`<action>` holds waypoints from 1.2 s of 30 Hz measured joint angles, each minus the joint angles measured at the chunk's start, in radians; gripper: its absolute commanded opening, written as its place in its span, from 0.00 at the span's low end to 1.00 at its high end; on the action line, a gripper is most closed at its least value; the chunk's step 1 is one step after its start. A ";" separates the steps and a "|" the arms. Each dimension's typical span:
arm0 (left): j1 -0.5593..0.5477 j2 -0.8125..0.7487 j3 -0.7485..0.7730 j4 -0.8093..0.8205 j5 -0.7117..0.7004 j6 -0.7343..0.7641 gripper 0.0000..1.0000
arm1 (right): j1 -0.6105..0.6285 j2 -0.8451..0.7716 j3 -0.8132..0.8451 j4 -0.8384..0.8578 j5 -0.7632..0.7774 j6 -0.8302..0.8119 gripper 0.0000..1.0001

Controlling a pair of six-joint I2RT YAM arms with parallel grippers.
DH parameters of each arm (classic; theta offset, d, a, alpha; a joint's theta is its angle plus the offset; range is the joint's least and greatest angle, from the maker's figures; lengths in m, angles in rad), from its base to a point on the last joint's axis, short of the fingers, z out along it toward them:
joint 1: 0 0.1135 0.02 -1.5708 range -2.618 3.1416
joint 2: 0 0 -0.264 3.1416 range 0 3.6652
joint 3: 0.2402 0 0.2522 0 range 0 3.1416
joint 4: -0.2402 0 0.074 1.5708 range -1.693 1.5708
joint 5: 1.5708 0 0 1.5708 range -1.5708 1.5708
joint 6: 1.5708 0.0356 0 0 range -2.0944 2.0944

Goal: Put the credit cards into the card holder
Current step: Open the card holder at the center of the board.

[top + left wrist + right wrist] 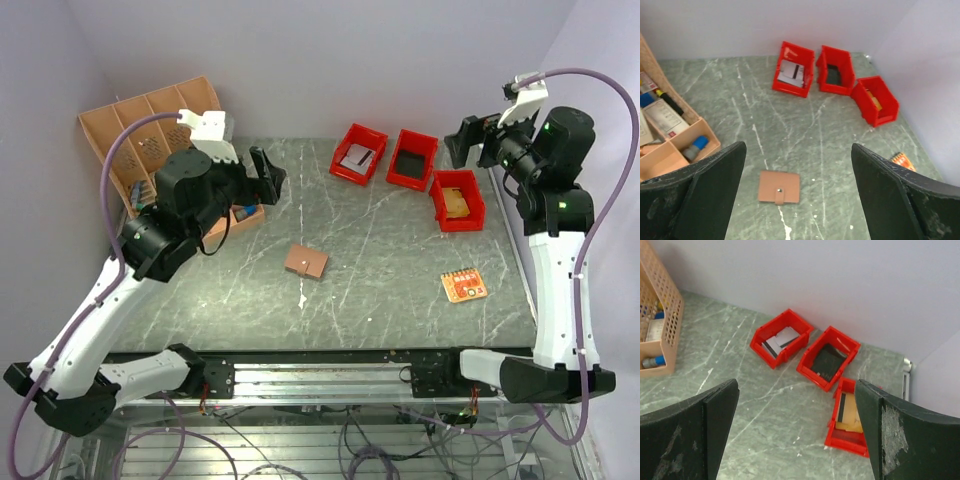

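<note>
Left gripper [265, 172] and right gripper [465, 140] both hang wide open, holding nothing. The card holder [306, 261] lies flat (seemingly snapped shut) nearer the left one. Credit cards [358, 157] sit in red bins [408, 182] beyond the holder. Its closed flap could block insertion.

red bins [352, 133]: 3 | card holder [306, 262]: 1 | organiser rack [130, 125]: 1 | orange notebook [464, 286]: 1
</note>
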State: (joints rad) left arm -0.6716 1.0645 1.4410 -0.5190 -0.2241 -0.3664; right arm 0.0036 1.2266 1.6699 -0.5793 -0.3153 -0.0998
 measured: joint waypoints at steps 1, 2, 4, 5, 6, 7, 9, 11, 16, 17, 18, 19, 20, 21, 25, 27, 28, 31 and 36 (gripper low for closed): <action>0.023 0.008 -0.006 0.003 0.006 0.000 0.97 | -0.014 0.000 -0.016 0.008 -0.005 0.006 1.00; 0.046 0.014 -0.017 0.010 0.015 0.000 0.96 | -0.031 0.000 -0.035 0.014 -0.011 0.011 1.00; 0.100 0.022 -0.053 0.031 0.041 0.000 0.96 | -0.062 0.000 -0.075 0.031 -0.024 0.025 1.00; 0.124 0.023 -0.075 0.043 0.055 -0.001 0.96 | -0.079 0.000 -0.097 0.041 -0.034 0.032 1.00; 0.145 0.023 -0.094 0.051 0.068 -0.004 0.96 | -0.092 0.000 -0.116 0.048 -0.041 0.037 1.00; 0.171 0.022 -0.124 0.070 0.089 -0.006 0.96 | -0.109 0.000 -0.142 0.061 -0.054 0.044 1.00; 0.215 0.021 -0.179 0.096 0.131 -0.009 0.95 | -0.143 0.000 -0.197 0.087 -0.090 0.055 1.00; 0.245 0.021 -0.244 0.126 0.174 -0.015 0.95 | -0.170 0.000 -0.248 0.111 -0.134 0.058 1.00; 0.196 0.020 -0.391 0.202 0.222 -0.034 0.95 | -0.211 0.000 -0.390 0.175 -0.305 0.038 1.00; 0.166 0.020 -0.417 0.221 0.225 -0.039 0.95 | -0.212 0.000 -0.413 0.184 -0.337 0.034 1.00; 0.130 0.019 -0.444 0.244 0.227 -0.046 0.95 | -0.212 0.000 -0.446 0.204 -0.384 0.027 1.00; 0.093 0.018 -0.472 0.267 0.230 -0.056 0.95 | -0.212 0.000 -0.479 0.223 -0.428 0.023 1.00; 0.051 0.017 -0.509 0.300 0.231 -0.071 0.95 | -0.211 0.000 -0.513 0.244 -0.470 0.020 1.00; 0.026 0.017 -0.534 0.319 0.232 -0.083 0.95 | -0.208 0.000 -0.550 0.270 -0.510 0.017 1.00; -0.068 0.008 -0.682 0.454 0.232 -0.159 0.95 | -0.182 0.005 -0.679 0.327 -0.642 -0.028 1.00; -0.087 0.003 -0.743 0.507 0.229 -0.204 0.95 | -0.151 0.015 -0.715 0.338 -0.686 -0.054 1.00; -0.097 -0.001 -0.787 0.547 0.227 -0.240 0.94 | -0.130 0.024 -0.731 0.346 -0.703 -0.070 1.00; -0.111 -0.002 -0.886 0.632 0.219 -0.337 0.94 | -0.056 0.055 -0.758 0.351 -0.732 -0.122 1.00; -0.119 -0.001 -0.949 0.653 0.174 -0.473 0.99 | 0.075 0.131 -0.763 0.358 -0.725 -0.179 0.98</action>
State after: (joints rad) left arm -0.7902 1.0637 0.4919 0.1337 -0.0502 -0.8398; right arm 0.0784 1.3579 0.9066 -0.2211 -1.0405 -0.2790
